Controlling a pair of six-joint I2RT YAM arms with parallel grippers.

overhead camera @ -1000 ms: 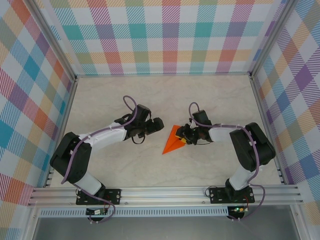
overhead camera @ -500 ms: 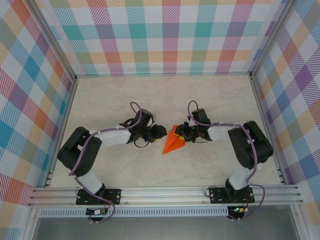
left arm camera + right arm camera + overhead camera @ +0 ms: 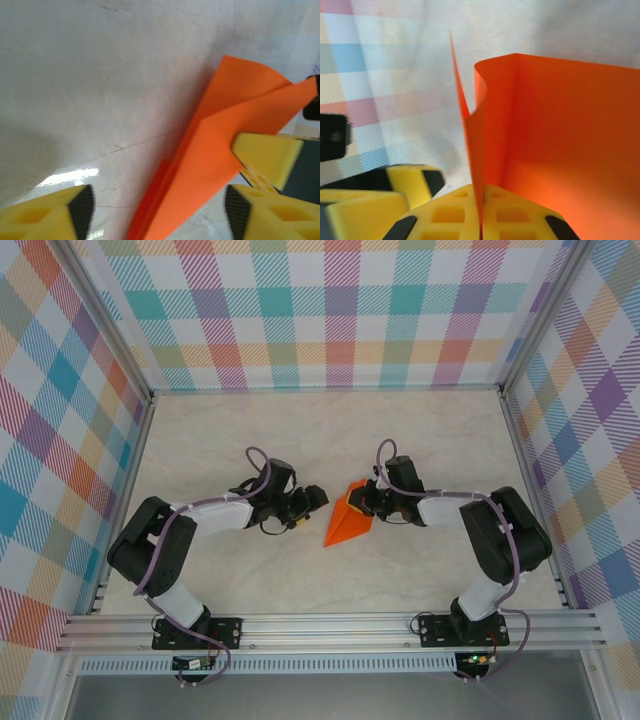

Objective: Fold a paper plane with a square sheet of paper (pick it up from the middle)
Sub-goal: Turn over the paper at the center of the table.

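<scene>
Your right hand (image 3: 481,212) clamps the thin folded orange paper (image 3: 346,526) at its 2 o'clock edge, probably steadying it for your open, empty left hand (image 3: 312,499).

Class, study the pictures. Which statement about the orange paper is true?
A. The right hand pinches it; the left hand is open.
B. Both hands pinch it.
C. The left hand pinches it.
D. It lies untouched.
A: in the right wrist view the folded orange paper runs down between the closed pads of the right hand, while the left hand has its fingers wide apart.
</scene>
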